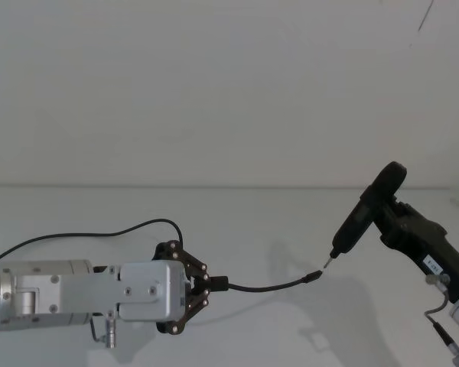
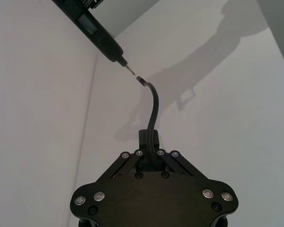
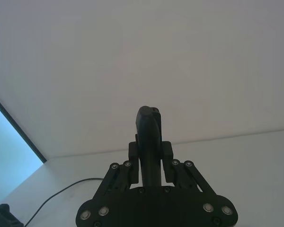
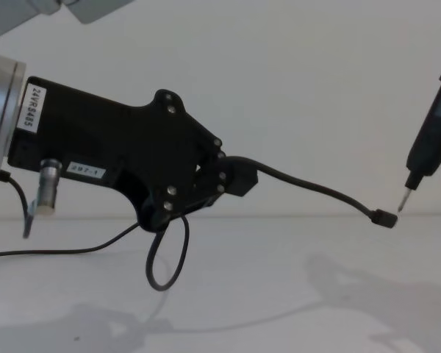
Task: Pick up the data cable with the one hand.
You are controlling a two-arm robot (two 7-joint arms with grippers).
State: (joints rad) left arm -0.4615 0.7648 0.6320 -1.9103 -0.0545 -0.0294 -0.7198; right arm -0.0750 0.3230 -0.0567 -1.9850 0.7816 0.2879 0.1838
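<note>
My left gripper (image 1: 208, 284) (image 4: 222, 176) (image 2: 150, 150), black and flat with a silver wrist, is shut on the thin black cord of the data cable (image 1: 268, 287) (image 4: 309, 188) (image 2: 155, 104). It holds the cable above the white table. The cable's free end arcs to the right and ends in a small plug (image 1: 314, 276) (image 4: 384, 218). That plug hangs just below the metal pin tip of a slim dark tool (image 1: 359, 218) (image 4: 434, 125) (image 2: 97, 35). My right gripper (image 1: 394, 215) (image 3: 150, 153) is shut on this tool (image 3: 149, 135). The rest of the cable loops down behind the left gripper (image 4: 169, 257) and trails left.
The white table (image 1: 275, 222) runs to a plain white wall. The cable's tail (image 1: 76, 235) lies across the table's left part and passes out of view at the left edge. Shadows of both arms fall on the table (image 4: 338, 272).
</note>
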